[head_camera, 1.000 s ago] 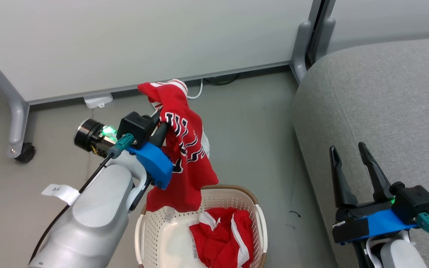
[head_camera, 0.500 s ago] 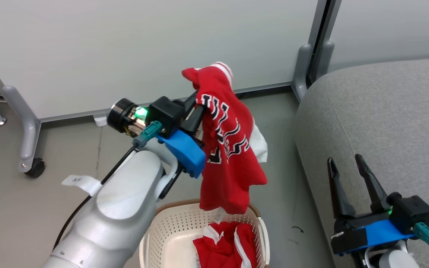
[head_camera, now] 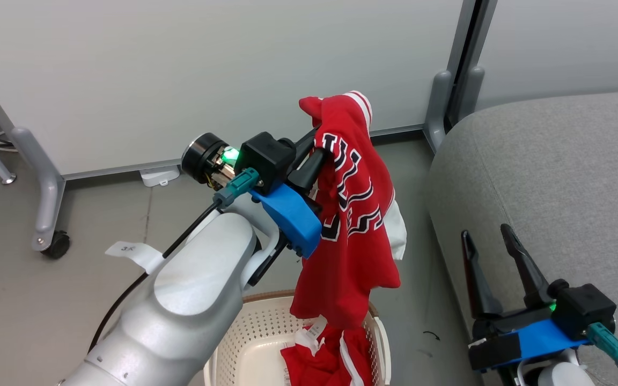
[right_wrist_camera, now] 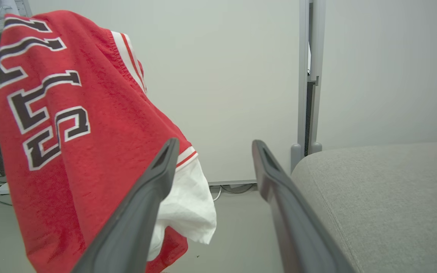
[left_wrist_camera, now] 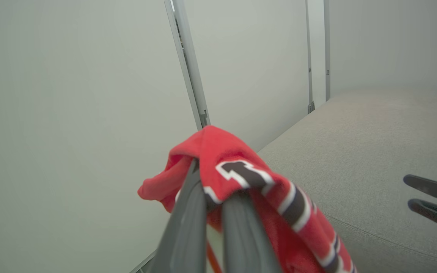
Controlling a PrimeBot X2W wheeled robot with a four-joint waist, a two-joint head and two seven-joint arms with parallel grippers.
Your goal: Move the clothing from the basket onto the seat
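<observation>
- Left hand: raised high above the basket, with its two fingers pressed together on a fold near the top of the jersey. Gripping near the top lets the rest of the garment fall in one length below the grip
- Jersey: red with black-and-white lettering. It drapes over the fingers and hangs straight down towards the basket's right half, and a white fold shows at its right side. The lower hem lies level with the basket rim in the head view, and it cannot be told whether it has cleared the rim
- Striped garment: red with broad white stripes, crumpled inside the basket at its right. It is untouched, so about half of the task remains
- Seat: a large grey cushion to the right of the basket, across a narrow strip of floor. No clothing lies on it yet
- Right hand: low and to the right of the basket, with its fingers spread and nothing between them. It is moving towards the hanging jersey, probably to grip it too
- Judgement: the step in hand is the carry. The jersey probably needs more height, so that the hanging cloth does not drag on the rim on its way right from the basket
</observation>
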